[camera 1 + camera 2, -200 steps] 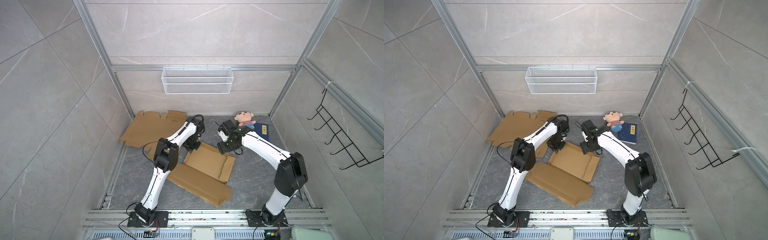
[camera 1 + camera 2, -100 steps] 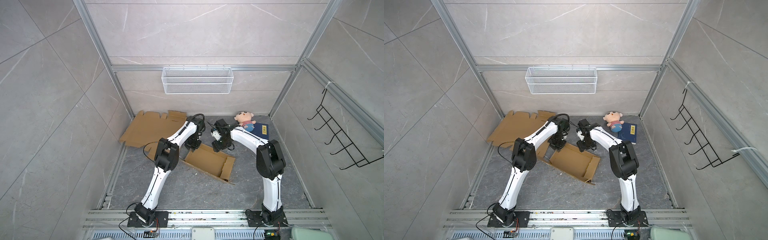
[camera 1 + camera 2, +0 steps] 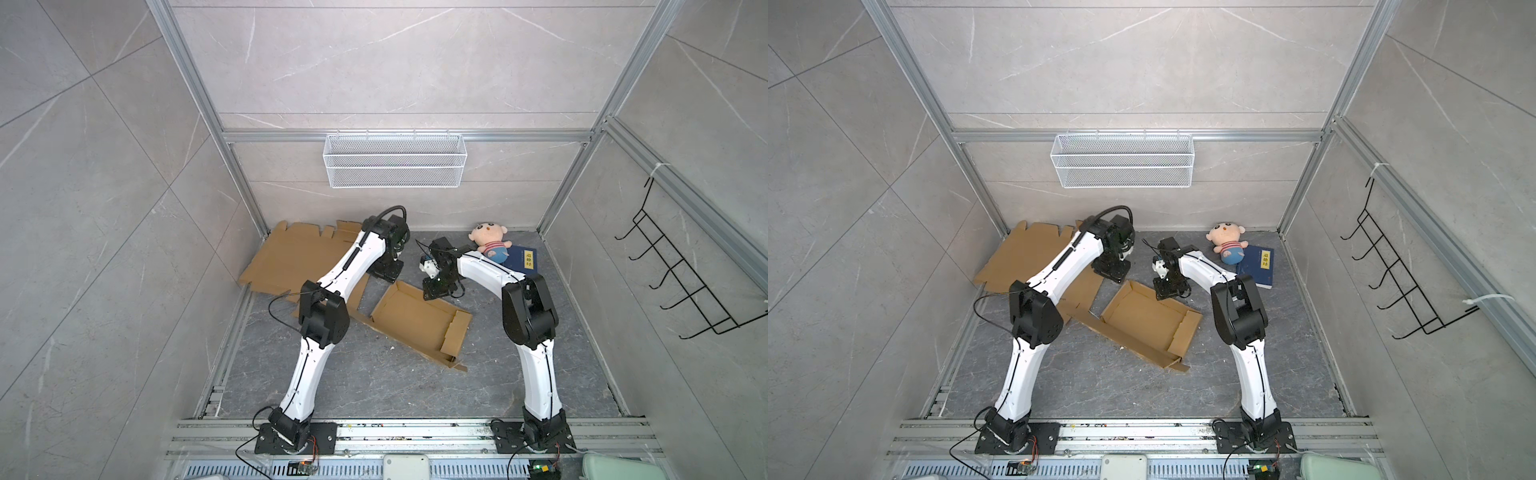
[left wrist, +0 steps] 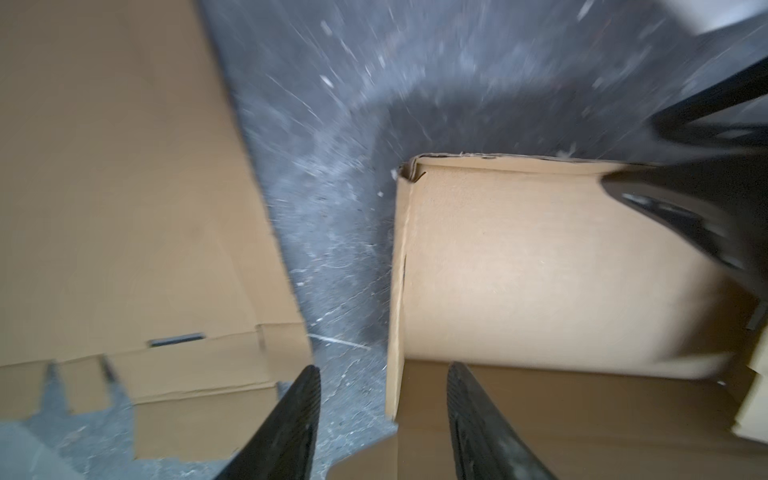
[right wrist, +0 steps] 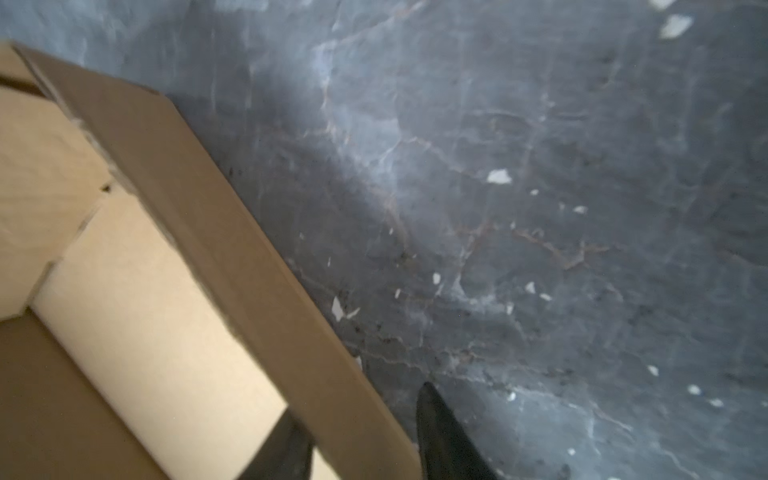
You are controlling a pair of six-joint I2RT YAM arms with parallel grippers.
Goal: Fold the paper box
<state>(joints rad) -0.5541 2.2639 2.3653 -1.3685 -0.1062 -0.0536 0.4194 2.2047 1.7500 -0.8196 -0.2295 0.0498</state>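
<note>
Brown open-topped cardboard box (image 3: 415, 320), left fingers (image 4: 299, 415) wide with its corner edge between them, right fingers (image 5: 440, 432) narrow astride its side wall, grip cannot be told.

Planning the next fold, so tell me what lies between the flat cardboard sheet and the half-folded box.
Only a strip of bare grey floor separates the flat cardboard sheet from the box; the left wrist view shows it best.
</note>
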